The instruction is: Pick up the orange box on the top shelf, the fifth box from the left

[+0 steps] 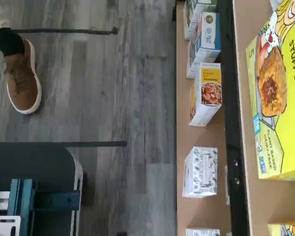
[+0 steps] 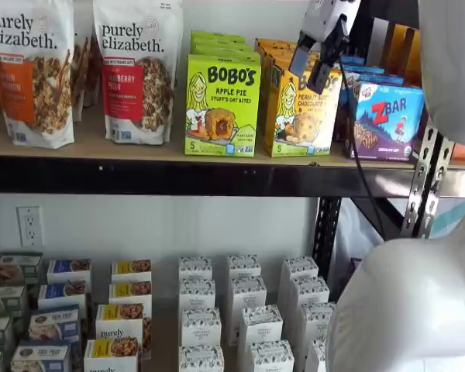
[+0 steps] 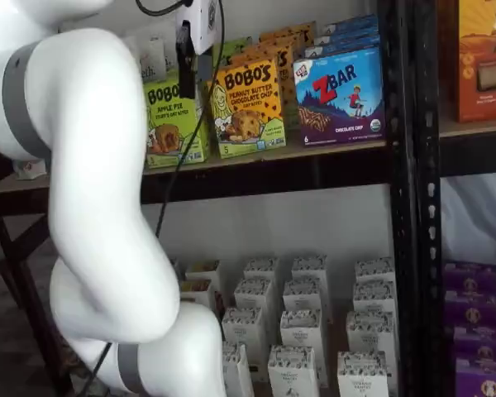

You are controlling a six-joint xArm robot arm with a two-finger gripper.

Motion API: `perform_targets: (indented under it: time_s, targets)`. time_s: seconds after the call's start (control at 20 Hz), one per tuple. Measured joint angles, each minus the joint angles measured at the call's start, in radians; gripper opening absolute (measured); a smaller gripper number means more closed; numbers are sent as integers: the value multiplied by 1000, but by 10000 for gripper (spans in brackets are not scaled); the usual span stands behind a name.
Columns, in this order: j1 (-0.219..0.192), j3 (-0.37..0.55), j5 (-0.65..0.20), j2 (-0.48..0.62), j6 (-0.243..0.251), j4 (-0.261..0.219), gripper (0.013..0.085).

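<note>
A: How far along is the pick?

B: Barely begun, I'd judge. Nearest the cameras is the white arm. Its hand [image 2: 314, 66], at upper right of a shelf view, hangs in front of the boxes with its black fingers spread wide and nothing between them. The approach looks under way; closing on the box and lifting it are still to do.

A: And the target?

B: The orange box [image 2: 302, 108], a Bobo's Peanut Butter Chocolate Chip carton, stands upright at the front of the top shelf [image 2: 139, 147], right of centre in one shelf view and about in the middle of the other. It sits between the lime-green Apple Pie box [image 2: 222, 106] and the blue ZBar box [image 2: 387, 120].

A: Any contents showing?

B: No, every carton is closed. More orange cartons line up behind it.
</note>
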Motion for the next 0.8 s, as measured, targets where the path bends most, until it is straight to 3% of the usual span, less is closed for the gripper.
perform_targets:
  time_s: [0.15, 0.35, 0.6, 0.8]
  targets:
    - [-17, 39, -44, -30, -8, 38, 850]
    - [-20, 49, -49, -40, -10, 43, 850]
    - [-4, 40, -36, -37, -1, 14, 850]
    - [21, 63, -85, -60, 11, -27, 850]
